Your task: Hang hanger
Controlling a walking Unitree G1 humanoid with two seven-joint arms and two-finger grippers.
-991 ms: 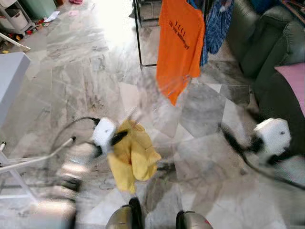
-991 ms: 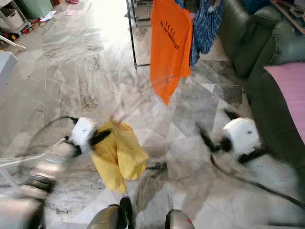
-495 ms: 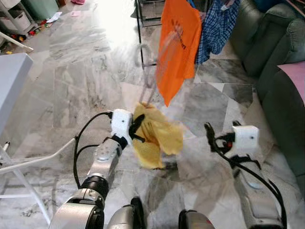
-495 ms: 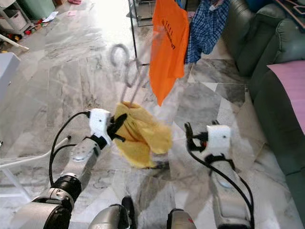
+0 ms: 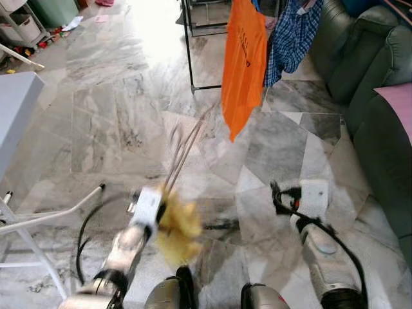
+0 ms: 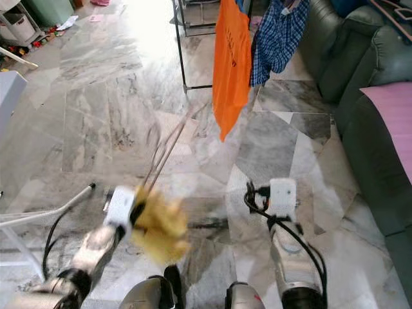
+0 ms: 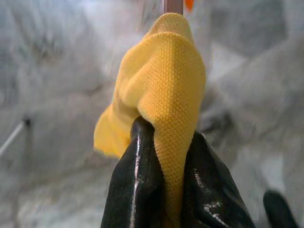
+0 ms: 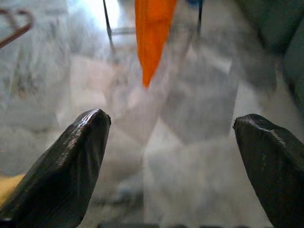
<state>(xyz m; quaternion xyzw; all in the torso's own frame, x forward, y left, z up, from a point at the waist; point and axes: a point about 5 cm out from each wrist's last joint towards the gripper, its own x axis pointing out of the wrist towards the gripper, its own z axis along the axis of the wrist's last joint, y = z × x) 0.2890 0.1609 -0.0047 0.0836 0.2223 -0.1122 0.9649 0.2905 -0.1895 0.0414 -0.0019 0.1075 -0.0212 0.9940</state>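
Left gripper pinches the yellow cloth near-left, its hanger rising blurred toward the far orange shirt; right gripper wide apart, holding nothing.

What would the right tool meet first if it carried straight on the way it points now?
Probably the hanging orange shirt: it lies ahead between the open right tool's fingers, with bare floor before it. Depth is unclear.
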